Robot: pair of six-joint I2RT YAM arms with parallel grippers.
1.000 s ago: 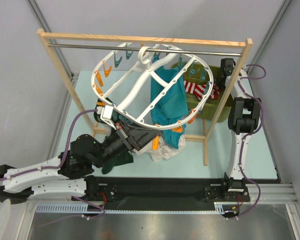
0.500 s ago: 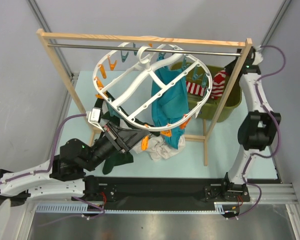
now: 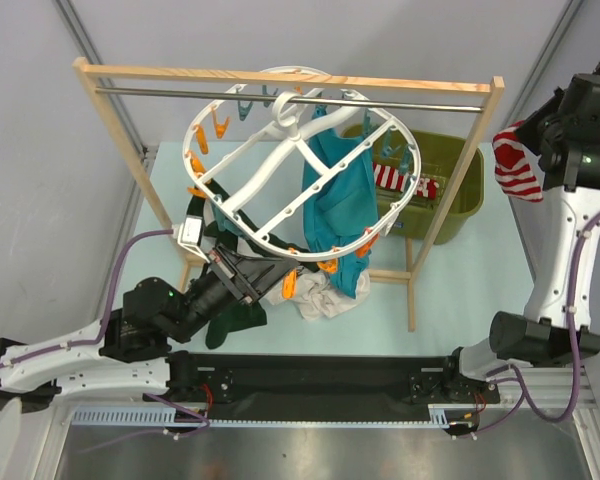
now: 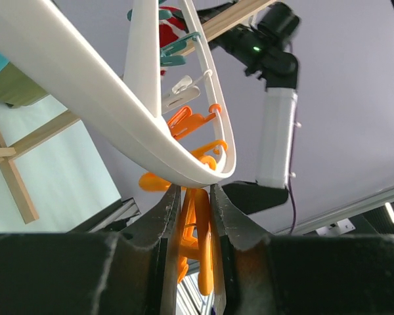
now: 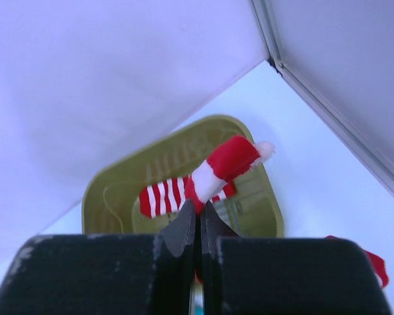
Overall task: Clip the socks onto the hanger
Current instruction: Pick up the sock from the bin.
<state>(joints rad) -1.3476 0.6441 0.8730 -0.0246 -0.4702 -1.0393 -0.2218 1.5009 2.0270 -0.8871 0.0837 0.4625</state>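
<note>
The round white hanger (image 3: pixel 270 170) hangs tilted from the rack rod, with orange and teal clips on its rim. My left gripper (image 3: pixel 288 283) is under its near rim, shut on an orange clip (image 4: pixel 198 243). The rim (image 4: pixel 85 85) passes just above the left gripper (image 4: pixel 196 197). My right gripper (image 3: pixel 540 150) is raised high at the right, shut on one red-and-white striped sock (image 3: pixel 515 165). The right wrist view shows the right gripper (image 5: pixel 197 213) pinching this sock (image 5: pixel 226 164). A second striped sock (image 3: pixel 400 180) lies in the green bin and also shows in the right wrist view (image 5: pixel 161 197).
The wooden rack (image 3: pixel 280 78) with its metal rod spans the back. A teal garment (image 3: pixel 335 200) lies below the hanger. The olive green bin (image 3: pixel 465 195) stands behind the rack's right post. A heap of clothes (image 3: pixel 325 295) and a dark green garment (image 3: pixel 235 318) lie under the hanger.
My right arm has lifted a striped sock out of the green bin, up and to the right. My left gripper stays shut on the orange clip; the hanger has barely shifted.
</note>
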